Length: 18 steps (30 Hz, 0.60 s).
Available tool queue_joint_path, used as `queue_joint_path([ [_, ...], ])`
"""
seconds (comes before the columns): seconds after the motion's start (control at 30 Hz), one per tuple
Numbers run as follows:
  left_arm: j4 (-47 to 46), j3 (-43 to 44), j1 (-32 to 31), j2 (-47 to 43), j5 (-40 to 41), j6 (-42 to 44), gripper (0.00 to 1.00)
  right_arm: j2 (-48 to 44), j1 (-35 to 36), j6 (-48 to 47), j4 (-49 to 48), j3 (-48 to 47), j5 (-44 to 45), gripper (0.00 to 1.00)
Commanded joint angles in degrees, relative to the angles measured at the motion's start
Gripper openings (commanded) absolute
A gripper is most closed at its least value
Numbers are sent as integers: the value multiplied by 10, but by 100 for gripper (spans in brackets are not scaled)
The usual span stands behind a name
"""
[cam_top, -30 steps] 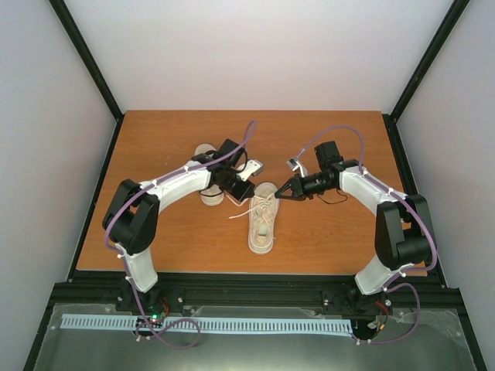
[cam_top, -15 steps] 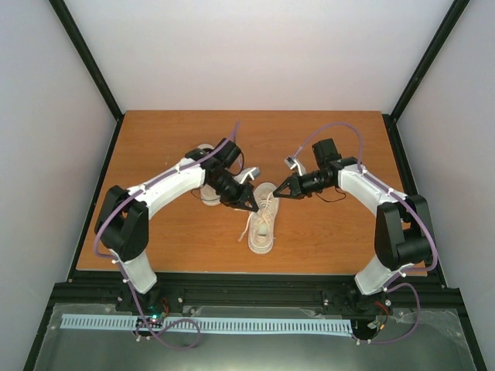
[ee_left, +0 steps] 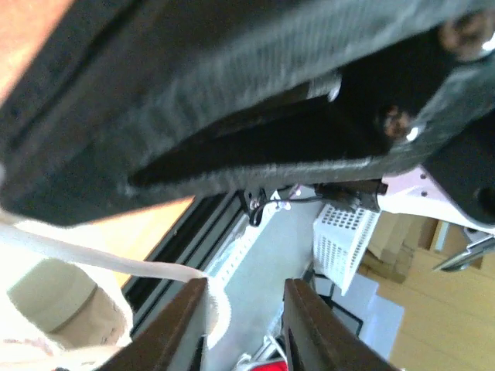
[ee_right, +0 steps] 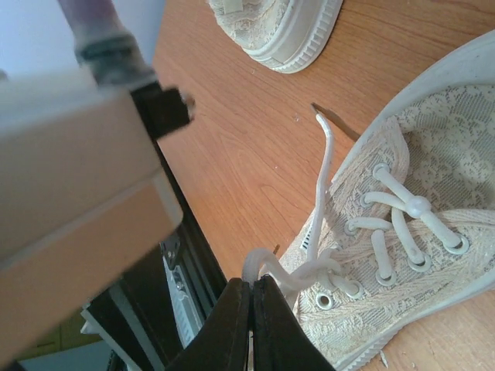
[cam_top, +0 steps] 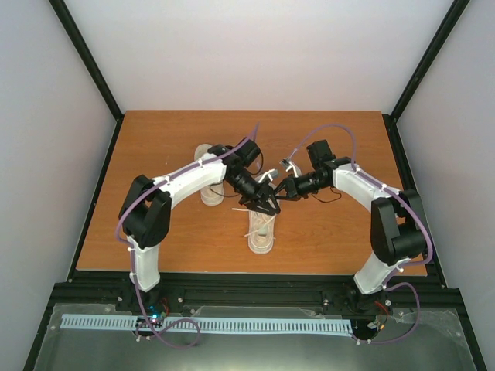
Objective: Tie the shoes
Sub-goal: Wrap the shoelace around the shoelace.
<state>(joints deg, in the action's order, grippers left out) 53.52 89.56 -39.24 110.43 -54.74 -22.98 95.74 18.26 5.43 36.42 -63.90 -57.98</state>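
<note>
Two cream shoes lie on the wooden table. The near shoe [cam_top: 261, 232] [ee_right: 421, 224] has its laces half done, and the far shoe [cam_top: 209, 189] [ee_right: 278, 31] lies to its left, partly behind my left arm. My right gripper [cam_top: 279, 192] [ee_right: 252, 284] is shut on a white lace loop [ee_right: 267, 263] at the near shoe's top eyelets. My left gripper [cam_top: 267, 207] [ee_left: 246, 290] hangs right beside it over the shoe's opening, jaws a little apart. A lace strand [ee_left: 116, 259] rests against the inner face of one finger [ee_left: 186, 325], not clamped. A free lace end [ee_right: 325, 151] trails onto the table.
In the left wrist view a dark gripper body [ee_left: 255, 108] fills the top, very close. A white basket [ee_left: 344, 236] stands beyond the table. A black frame rail [cam_top: 247, 282] runs along the table's near edge. Bare wood [cam_top: 155, 239] lies left of the near shoe.
My left arm has swung right from the near shoe's left edge to its laces, meeting the right gripper. Its jaws have parted slightly. The right gripper has shifted a little left, still shut.
</note>
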Motion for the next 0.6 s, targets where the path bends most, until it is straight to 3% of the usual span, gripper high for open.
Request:
queue_joint_path([
  [0.0,58,1,-2,-5,-5,35,44,8,5,1,-15,-19,-17,3],
  [0.07,68,1,-1,-15,38,60,54,10,4,1,-15,-21,-17,3],
  [0.13,69,3,4,-28,68,85,57,13,5,0,-14,-24,-19,3],
  [0.4,-80,-42,75,-89,114,76,57,15,4,-2,-13,-27,-26,3],
  [0.57,-84,-16,82,-42,76,124,50,17,5,-3,-13,-28,-35,3],
])
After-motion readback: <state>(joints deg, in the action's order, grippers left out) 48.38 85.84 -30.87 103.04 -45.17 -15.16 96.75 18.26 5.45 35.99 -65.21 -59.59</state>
